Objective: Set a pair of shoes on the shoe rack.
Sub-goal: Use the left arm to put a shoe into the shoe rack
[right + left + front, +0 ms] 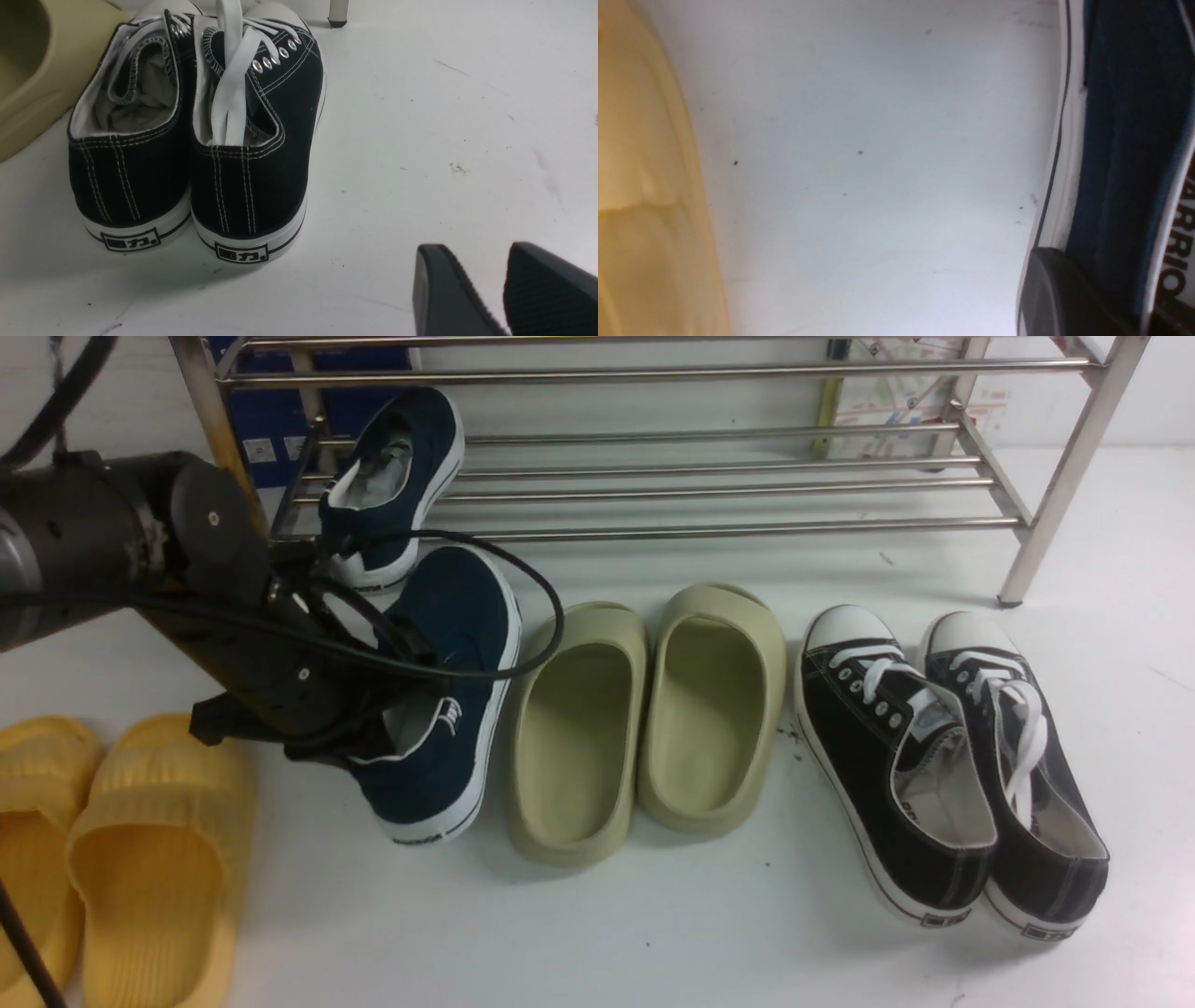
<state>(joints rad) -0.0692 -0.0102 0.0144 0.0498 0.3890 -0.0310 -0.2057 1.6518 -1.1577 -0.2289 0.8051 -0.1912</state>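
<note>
The left gripper [397, 705] is gripping the heel collar of the near navy canvas shoe [457, 644], lifting it off the smooth white tabletop [653, 924]. The second navy shoe [397, 476] is resting tilted on the shiny tube rails of the steel rack [747, 483]. The right gripper [472, 254] is standing open.

Polished, mirror-bright metal tubing is seen in the shoe rack [747, 531], and navy woven canvas over smooth white rubber soles in the pair of shoes [457, 616]. Matt, soft-looking foam is shown in the olive slides [579, 728]. The white desk [653, 933] is smooth and faintly scuffed.
</note>
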